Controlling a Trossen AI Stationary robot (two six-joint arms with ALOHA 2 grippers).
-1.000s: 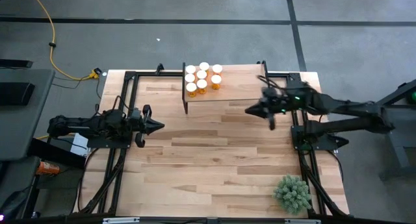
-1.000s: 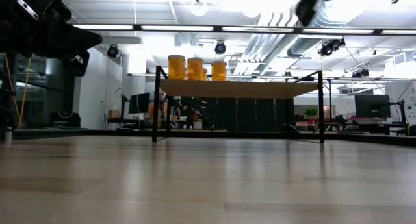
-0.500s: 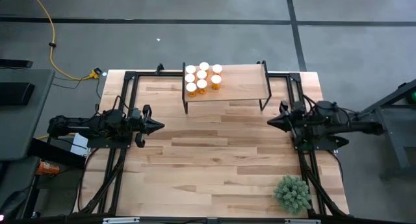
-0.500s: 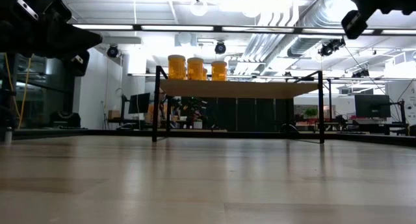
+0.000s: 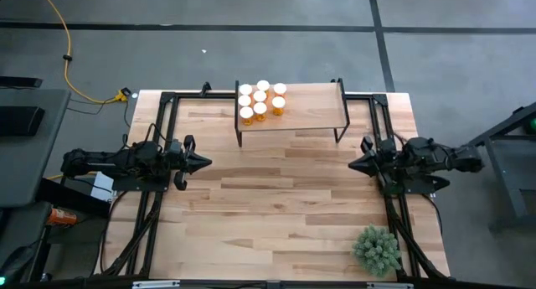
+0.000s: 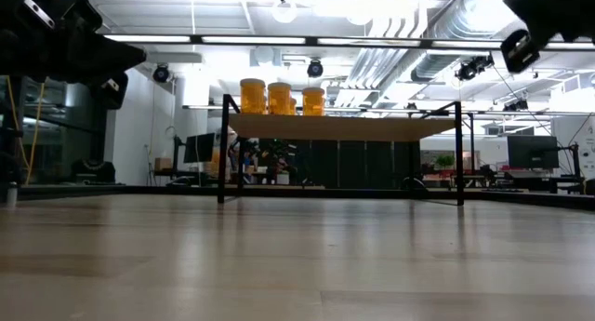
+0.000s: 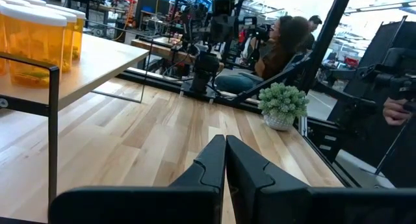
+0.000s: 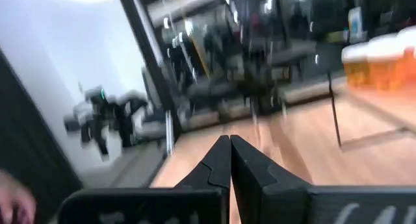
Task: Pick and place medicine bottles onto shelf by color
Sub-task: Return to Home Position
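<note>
1. Orange translucent white-capped pill bottles (image 5: 260, 100) stand upright, caps up, clustered on the light-wood black-legged shelf (image 5: 311, 106), at its end toward the left arm.
2. Left gripper (image 5: 205, 162), closed and empty, hangs well apart from the shelf.
3. Right gripper (image 5: 352, 164), closed and empty, hangs near the shelf's other end.

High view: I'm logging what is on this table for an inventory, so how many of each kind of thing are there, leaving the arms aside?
Orange pill bottles: 8 (tightly clustered, so this could be off by one)
Shelf: 1, holding all the bottles
Green plant: 1
Total: 10
</note>
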